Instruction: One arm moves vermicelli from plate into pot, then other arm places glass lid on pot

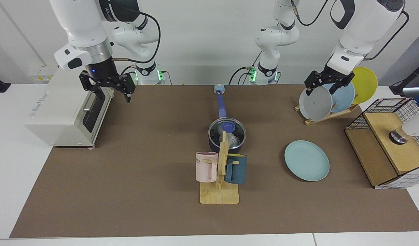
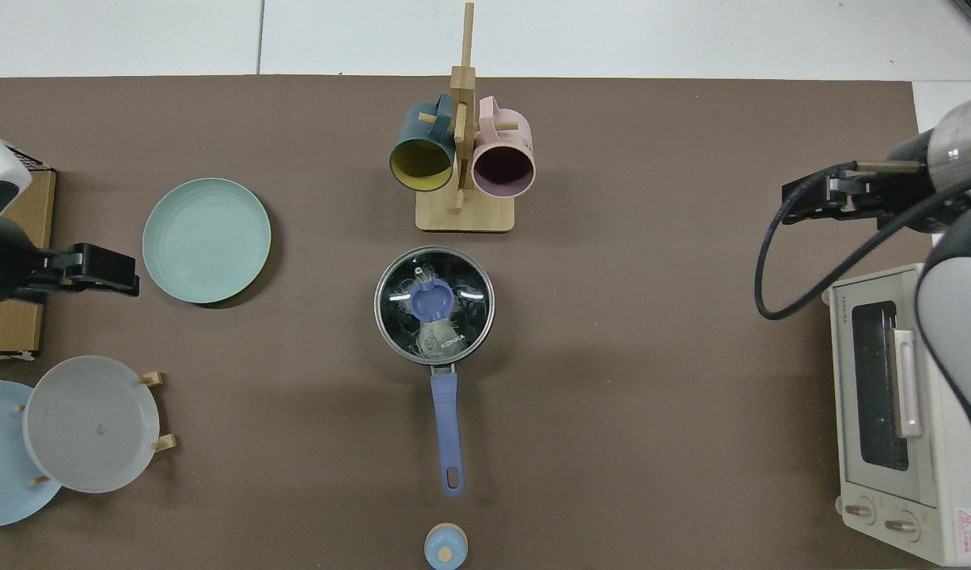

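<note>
The black pot (image 1: 226, 145) (image 2: 390, 332) stands mid-table with its long blue handle (image 2: 445, 431) pointing toward the arm bases. The glass lid (image 1: 238, 131) (image 2: 469, 277) lies flat on it, blue knob up. Whitish vermicelli (image 1: 232, 139) (image 2: 431, 339) shows through the glass, inside the pot. The teal-green plate (image 1: 306, 160) (image 2: 206, 240) lies bare on the mat. My right gripper (image 1: 113, 97) (image 2: 806, 198) hangs open and holds nothing, high beside the toaster oven and far from the pot. My left gripper (image 1: 327, 85) (image 2: 97, 269) waits open by the plate rack.
A toaster oven (image 1: 66, 106) (image 2: 897, 404) sits at one table end. A wooden mug stand (image 1: 219, 194) (image 2: 463, 214) with a pink and a dark blue mug is close in front of the pot. A rack (image 1: 327, 116) holds grey, sky-blue and yellow plates. A wire-and-wood box (image 1: 387, 150) stands beyond it.
</note>
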`<act>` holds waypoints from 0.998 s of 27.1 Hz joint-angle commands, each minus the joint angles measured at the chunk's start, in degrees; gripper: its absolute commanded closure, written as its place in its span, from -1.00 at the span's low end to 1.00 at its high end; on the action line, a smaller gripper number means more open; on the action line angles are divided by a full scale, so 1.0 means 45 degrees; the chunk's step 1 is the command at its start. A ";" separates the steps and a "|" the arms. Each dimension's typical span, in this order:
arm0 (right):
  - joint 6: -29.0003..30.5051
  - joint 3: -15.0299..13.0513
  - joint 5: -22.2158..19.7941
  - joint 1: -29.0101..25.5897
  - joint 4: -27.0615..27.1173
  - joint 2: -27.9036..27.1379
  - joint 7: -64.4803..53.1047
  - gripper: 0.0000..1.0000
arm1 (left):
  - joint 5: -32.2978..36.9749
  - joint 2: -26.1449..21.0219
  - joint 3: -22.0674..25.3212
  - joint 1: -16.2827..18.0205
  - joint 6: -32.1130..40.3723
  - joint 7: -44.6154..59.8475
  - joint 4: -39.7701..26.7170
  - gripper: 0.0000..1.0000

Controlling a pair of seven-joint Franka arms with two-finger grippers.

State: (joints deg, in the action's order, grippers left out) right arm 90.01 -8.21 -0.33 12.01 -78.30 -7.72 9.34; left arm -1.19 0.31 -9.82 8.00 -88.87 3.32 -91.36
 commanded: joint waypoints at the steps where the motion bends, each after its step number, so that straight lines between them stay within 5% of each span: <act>1: -0.0412 -0.0032 0.0385 -0.0947 -0.0255 0.0426 -0.1489 -1.00 | 0.0011 0.0224 -0.0026 0.0098 -0.0096 -0.0171 -0.0167 -1.00; 19: 0.0074 0.0690 0.0405 -0.2804 -0.3399 0.2926 -0.1960 -1.00 | 0.0011 0.0224 -0.0026 0.0098 -0.0115 -0.0171 -0.0167 -1.00; 27: 0.0134 0.0945 0.0405 -0.2844 -0.3302 0.2848 -0.1901 -1.00 | 0.0011 0.0224 -0.0026 0.0098 -0.0096 -0.0171 -0.0167 -1.00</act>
State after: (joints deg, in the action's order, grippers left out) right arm 88.62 -5.46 0.04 0.87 -90.74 3.68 1.64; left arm -1.19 0.32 -9.82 8.00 -88.87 3.32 -91.36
